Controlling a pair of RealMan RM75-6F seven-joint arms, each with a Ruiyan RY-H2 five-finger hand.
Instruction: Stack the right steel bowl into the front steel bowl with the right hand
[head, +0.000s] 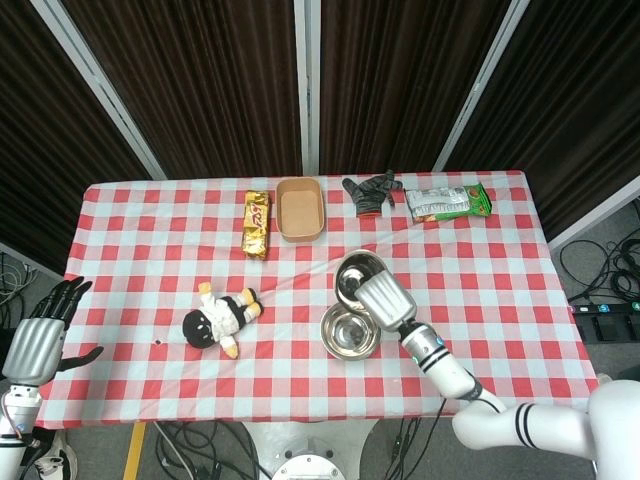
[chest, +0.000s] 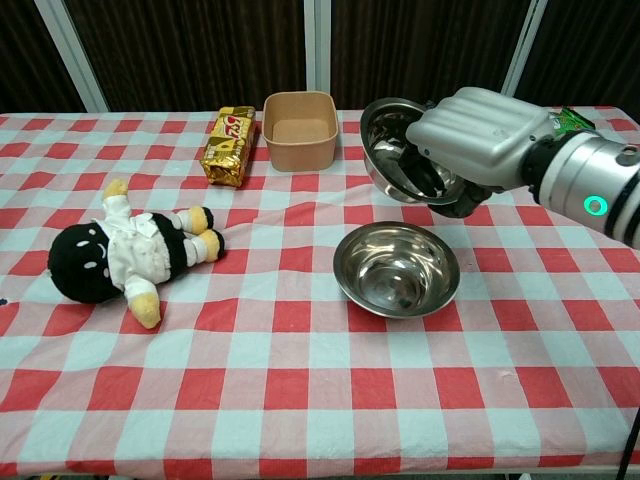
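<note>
Where dark curtains hang, checked tablecloth (chest: 300, 400), right hand (chest: 480, 135) — seemingly tilted steel bowl (chest: 395, 160) aloft

The right hand (chest: 480, 135) grips a bowl aloft; the left hand (head: 35, 335) hangs with fingers spread.

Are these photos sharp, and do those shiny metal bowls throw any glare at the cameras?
Chest view: sharp; the front steel bowl shows bright reflections inside, and the lifted bowl in the right hand mirrors dark surroundings. Head view: evenly lit, soft shadows, the bowls small with only faint highlights.
</note>
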